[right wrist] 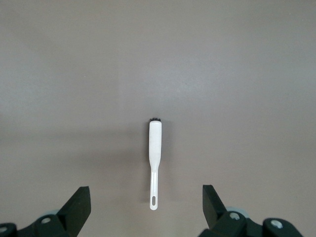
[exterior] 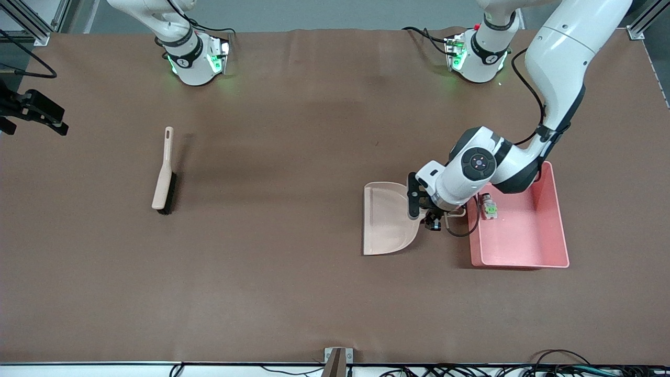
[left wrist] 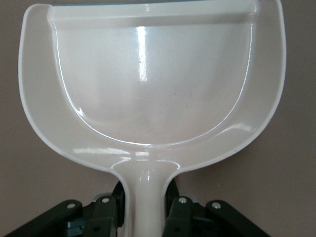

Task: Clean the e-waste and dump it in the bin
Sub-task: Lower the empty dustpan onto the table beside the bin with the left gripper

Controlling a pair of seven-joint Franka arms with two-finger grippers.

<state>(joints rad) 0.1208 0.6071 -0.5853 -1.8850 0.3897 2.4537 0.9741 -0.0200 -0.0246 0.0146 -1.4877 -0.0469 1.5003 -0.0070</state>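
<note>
Bin (exterior: 523,241): pink plastic tub, thin rim, beside dustpan.
E-waste (exterior: 489,208): white-green piece inside bin.
Dustpan (exterior: 384,217): glossy beige scoop, held above table.
Left gripper (exterior: 432,215): pinching dustpan handle (left wrist: 147,207).
Brush (exterior: 164,175): slim beige handle, black bristles.
Right gripper (right wrist: 146,207): high over brush, fingers spread.

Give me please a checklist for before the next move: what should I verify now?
1. Dustpan empty: ok.
2. Left gripper shut on dustpan handle: ok.
3. White-green piece in bin: ok.
4. Dark piece in bin: cannot tell.
5. Brush lying free, toward the right arm's end: ok.
6. Right gripper open over brush: ok.
</note>
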